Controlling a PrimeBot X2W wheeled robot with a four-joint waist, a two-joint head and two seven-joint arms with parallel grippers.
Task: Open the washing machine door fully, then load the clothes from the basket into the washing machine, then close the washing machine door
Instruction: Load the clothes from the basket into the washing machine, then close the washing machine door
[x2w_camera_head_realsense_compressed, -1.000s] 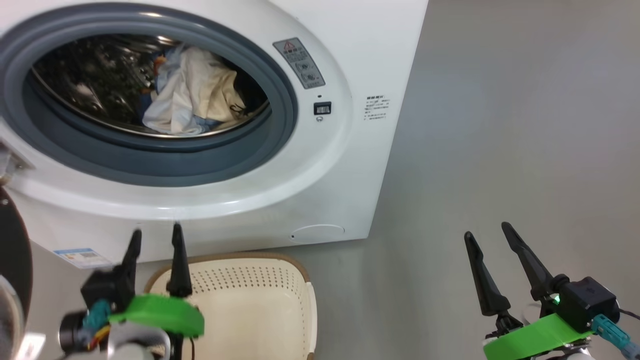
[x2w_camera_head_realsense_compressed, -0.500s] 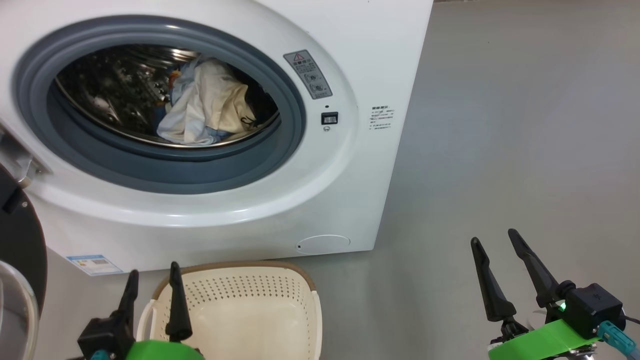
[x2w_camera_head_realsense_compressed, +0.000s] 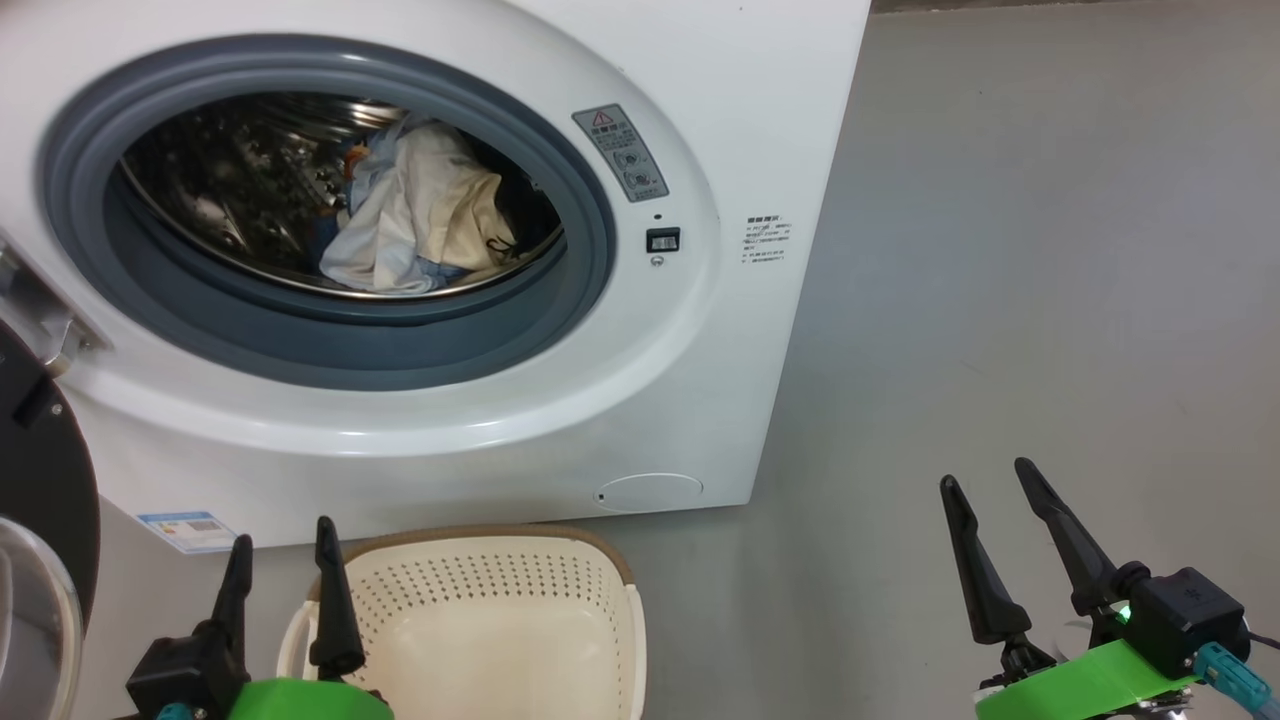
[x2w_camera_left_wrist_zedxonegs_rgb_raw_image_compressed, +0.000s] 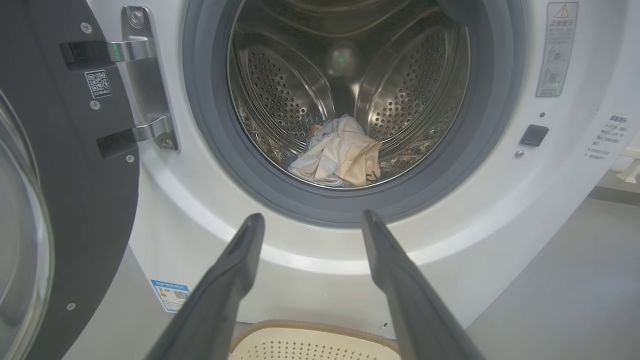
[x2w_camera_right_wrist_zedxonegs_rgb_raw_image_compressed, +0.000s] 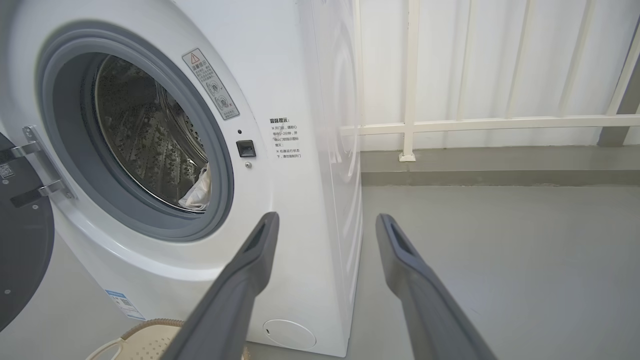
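Observation:
The white washing machine (x2w_camera_head_realsense_compressed: 760, 120) stands with its door (x2w_camera_left_wrist_zedxonegs_rgb_raw_image_compressed: 75, 200) swung wide to the left on a metal hinge (x2w_camera_left_wrist_zedxonegs_rgb_raw_image_compressed: 145, 80). The clothes (x2w_camera_head_realsense_compressed: 420, 215), a cream and pale blue bundle, lie inside the steel drum (x2w_camera_left_wrist_zedxonegs_rgb_raw_image_compressed: 280, 90). The cream basket (x2w_camera_head_realsense_compressed: 470, 620) sits on the floor in front, and the part of its inside that shows holds nothing. My left gripper (x2w_camera_head_realsense_compressed: 283, 540) is open above the basket's left rim, holding nothing. My right gripper (x2w_camera_head_realsense_compressed: 985, 470) is open over bare floor to the machine's right, also holding nothing.
Grey floor (x2w_camera_head_realsense_compressed: 1050, 250) stretches to the right of the machine. A white railing (x2w_camera_right_wrist_zedxonegs_rgb_raw_image_compressed: 475, 122) on a low kerb runs behind it. The open door's black rim (x2w_camera_head_realsense_compressed: 40, 480) stands close to my left arm.
The head view has shifted, so the machine sits lower and further right in the picture. My left gripper has dropped lower in the view; the right one hardly moved. Both stayed open.

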